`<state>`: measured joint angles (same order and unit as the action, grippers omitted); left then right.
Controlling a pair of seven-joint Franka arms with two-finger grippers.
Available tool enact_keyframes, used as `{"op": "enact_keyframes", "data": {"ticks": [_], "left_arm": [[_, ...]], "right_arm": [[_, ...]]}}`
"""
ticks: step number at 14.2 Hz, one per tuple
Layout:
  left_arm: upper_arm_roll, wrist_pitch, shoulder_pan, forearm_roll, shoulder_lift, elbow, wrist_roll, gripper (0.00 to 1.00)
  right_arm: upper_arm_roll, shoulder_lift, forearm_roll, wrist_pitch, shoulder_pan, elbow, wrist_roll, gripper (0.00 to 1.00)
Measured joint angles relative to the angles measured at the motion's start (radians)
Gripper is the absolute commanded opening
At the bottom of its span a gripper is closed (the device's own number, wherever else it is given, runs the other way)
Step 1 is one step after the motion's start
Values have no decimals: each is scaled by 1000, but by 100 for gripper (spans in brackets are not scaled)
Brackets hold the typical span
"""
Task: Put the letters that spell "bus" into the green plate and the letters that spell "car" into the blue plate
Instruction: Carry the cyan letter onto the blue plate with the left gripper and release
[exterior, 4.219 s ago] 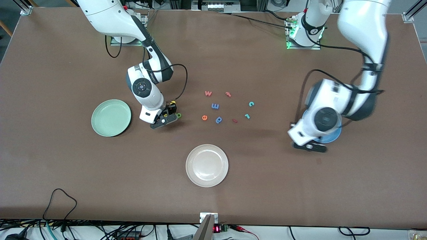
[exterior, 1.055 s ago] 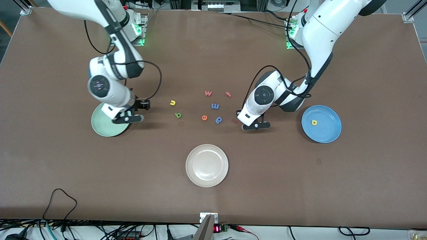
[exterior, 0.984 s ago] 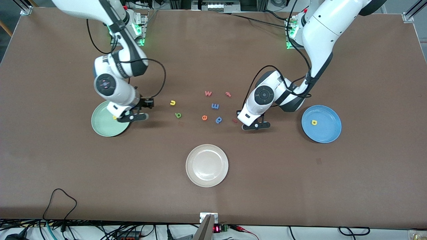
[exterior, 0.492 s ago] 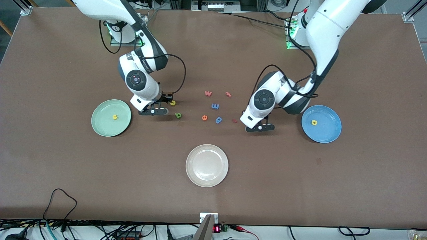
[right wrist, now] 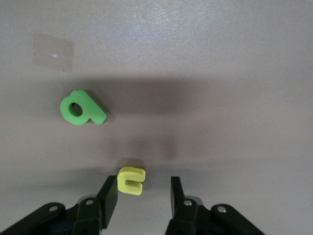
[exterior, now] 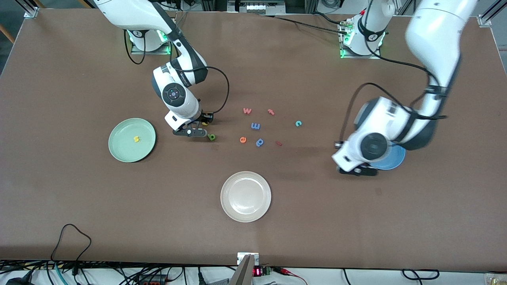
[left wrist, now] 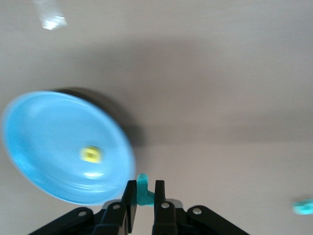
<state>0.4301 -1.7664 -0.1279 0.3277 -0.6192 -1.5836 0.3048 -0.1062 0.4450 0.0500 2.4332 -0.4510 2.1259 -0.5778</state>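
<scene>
The blue plate (exterior: 397, 160) is mostly hidden under the left arm. The left wrist view shows this plate (left wrist: 44, 147) with the yellow "a" (left wrist: 90, 154) in it. My left gripper (exterior: 358, 171) (left wrist: 143, 196) is shut on the teal "r" (left wrist: 143, 190), up in the air just outside the plate's rim. The teal "c" (exterior: 298, 123) lies on the table. My right gripper (exterior: 202, 126) (right wrist: 144, 193) is open and low around the yellow "u" (right wrist: 131, 180), which sits close to one finger. The green "b" (exterior: 212, 137) (right wrist: 82, 108) lies beside it. The green plate (exterior: 121, 152) holds the yellow "s" (exterior: 136, 139).
Mid-table lie a "w" (exterior: 247, 111), a pink "t" (exterior: 271, 112), a blue "m" (exterior: 255, 126), an orange "e" (exterior: 243, 139), a blue "p" (exterior: 260, 142) and a small red piece (exterior: 279, 143). A cream-white plate (exterior: 245, 213) sits nearer the camera.
The left arm has swung from the letter cluster to the blue plate's rim with the teal "r". The right gripper has left the green plate, where the "s" now lies, and settled around the "u".
</scene>
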Motion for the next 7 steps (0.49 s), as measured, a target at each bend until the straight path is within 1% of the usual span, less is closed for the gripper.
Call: {"op": "enact_keyframes", "data": {"ticks": [4,5,7], "left_arm": [[-2,8,-173,11,-2,-13,-223,10],[-1,8,-202,11,-3,-30,-246,10],[1,-9,-223,11,-5,-76,-255,10]], "right_arm": [[0,18,0,16,-17,0,-58,52],[0,20,0,16,-19,0,-63,52],[0,21,0,16,-26,0,-83,52]]}}
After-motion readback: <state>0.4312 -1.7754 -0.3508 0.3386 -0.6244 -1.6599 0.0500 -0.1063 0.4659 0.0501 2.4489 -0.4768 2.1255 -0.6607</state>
